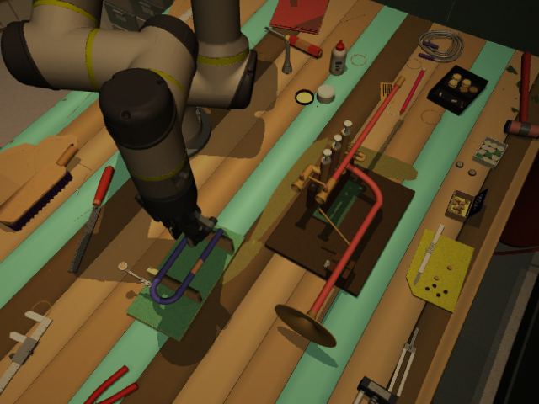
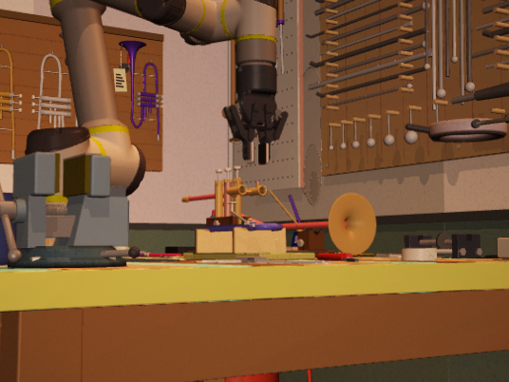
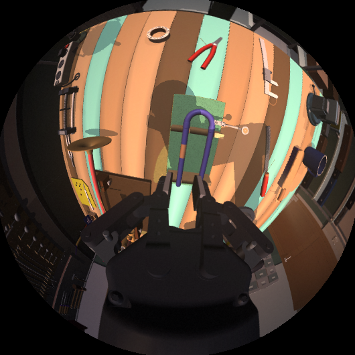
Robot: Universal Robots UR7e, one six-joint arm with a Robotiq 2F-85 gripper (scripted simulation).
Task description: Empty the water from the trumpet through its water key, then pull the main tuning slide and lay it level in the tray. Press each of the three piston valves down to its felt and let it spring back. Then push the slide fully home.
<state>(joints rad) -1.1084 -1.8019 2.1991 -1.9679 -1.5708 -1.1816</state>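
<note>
The purple U-shaped tuning slide (image 1: 183, 269) (image 3: 196, 144) lies across two brown rests on the green tray (image 1: 185, 287), with an orange band on one leg. My gripper (image 2: 255, 154) (image 3: 182, 187) hangs well above the slide's open ends, partly closed and holding nothing. The trumpet (image 1: 344, 208) sits on a dark brown stand to the right, its red tube running to the brass bell (image 1: 304, 324) (image 2: 352, 223). Its three piston valves (image 1: 336, 141) stand upright with white caps, and the two brass slide sockets (image 1: 311, 189) face the tray.
A small key-like tool (image 1: 133, 273) lies beside the tray's left edge, with a red-handled file (image 1: 89, 219) and a brush (image 1: 37, 191) further left. A grey vise (image 2: 66, 209) stands at the bench's end. A yellow pad (image 1: 439, 269) lies right of the trumpet stand.
</note>
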